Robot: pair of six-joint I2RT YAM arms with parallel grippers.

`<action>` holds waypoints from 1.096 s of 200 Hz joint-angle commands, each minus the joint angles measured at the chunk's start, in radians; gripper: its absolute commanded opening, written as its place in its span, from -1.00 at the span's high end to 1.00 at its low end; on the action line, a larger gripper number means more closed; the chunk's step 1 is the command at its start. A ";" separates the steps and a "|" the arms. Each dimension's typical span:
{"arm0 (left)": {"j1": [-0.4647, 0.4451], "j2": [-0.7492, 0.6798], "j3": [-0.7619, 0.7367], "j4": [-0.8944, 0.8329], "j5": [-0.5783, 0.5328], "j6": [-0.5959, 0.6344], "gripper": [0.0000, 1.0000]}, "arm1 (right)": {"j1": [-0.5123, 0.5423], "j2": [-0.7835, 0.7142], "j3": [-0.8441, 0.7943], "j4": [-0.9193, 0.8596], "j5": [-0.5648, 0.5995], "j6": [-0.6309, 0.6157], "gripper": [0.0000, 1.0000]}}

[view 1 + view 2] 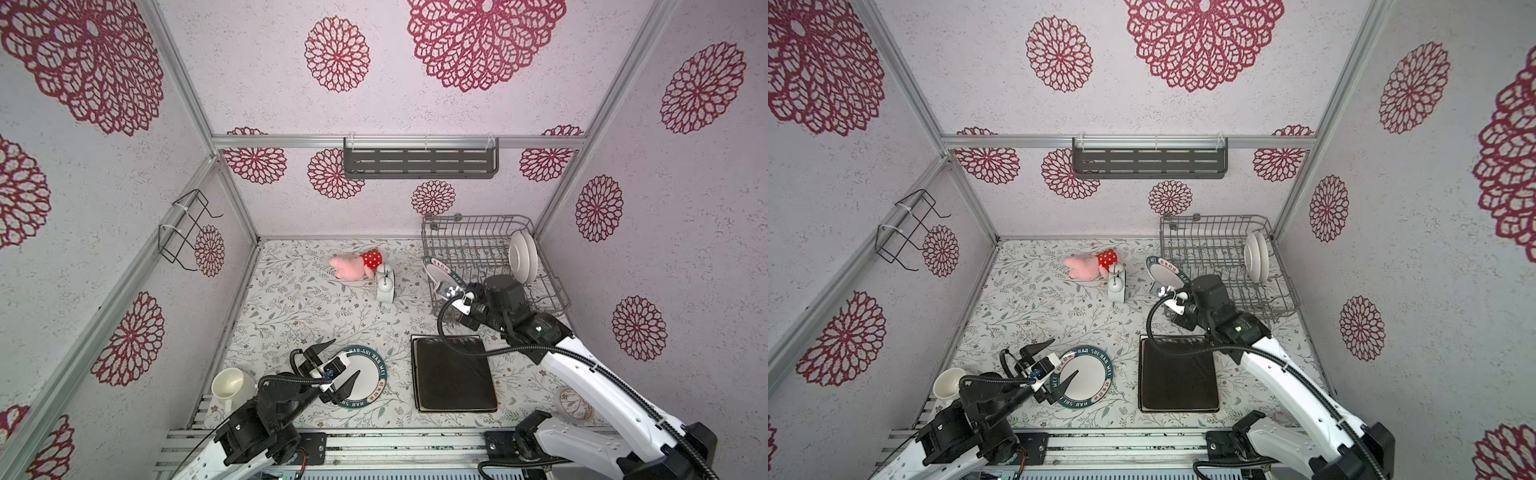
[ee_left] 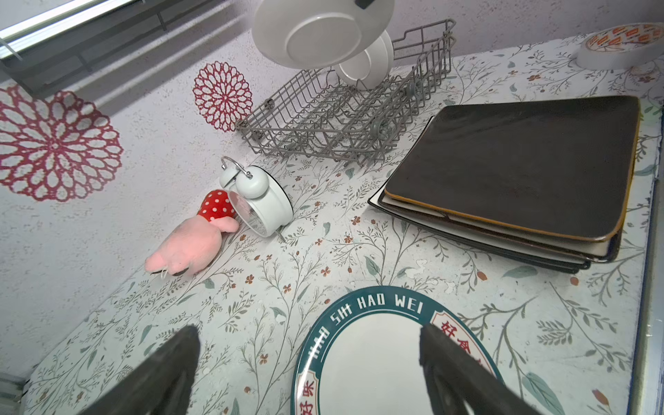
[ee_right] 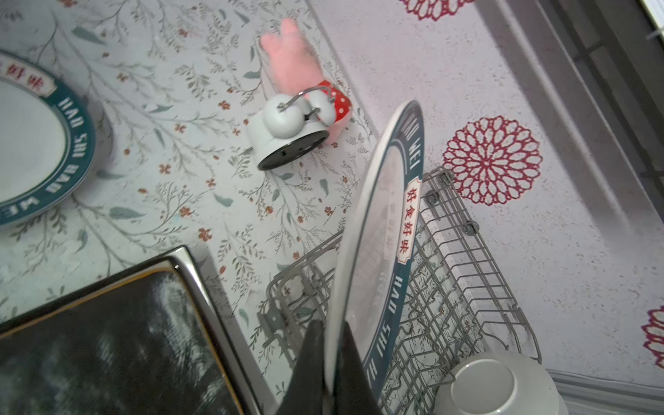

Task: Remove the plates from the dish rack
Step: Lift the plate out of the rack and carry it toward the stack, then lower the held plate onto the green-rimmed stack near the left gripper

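Clamping its black fingers on the rim of a green-banded round plate (image 3: 381, 230), the right tool (image 3: 332, 363) held it on edge above the dish rack (image 1: 469, 241) at right of centre in both top views. Its fingertips were hidden behind the wrist in those views. Two white plates (image 1: 523, 254) stood in the rack's far right corner, partly overlapping. The left tool (image 1: 337, 365), fingers spread wide apart, hovered over a matching plate (image 1: 372, 374) lying on the bench (image 1: 299, 307) at lower centre. Stacked square plates (image 1: 455, 370) lay beside it, lower ones mostly covered.
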 commanded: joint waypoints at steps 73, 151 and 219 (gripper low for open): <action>0.106 0.053 0.003 -0.003 -0.011 0.016 -0.95 | 0.597 -0.075 -0.277 0.197 0.513 -0.198 1.00; 0.130 0.029 0.004 0.003 -0.013 0.012 -0.95 | 0.732 0.151 -0.398 0.526 0.633 -0.272 1.00; 0.131 -0.020 0.002 -0.002 -0.001 0.014 -0.95 | 0.796 0.409 -0.392 0.836 0.660 -0.316 1.00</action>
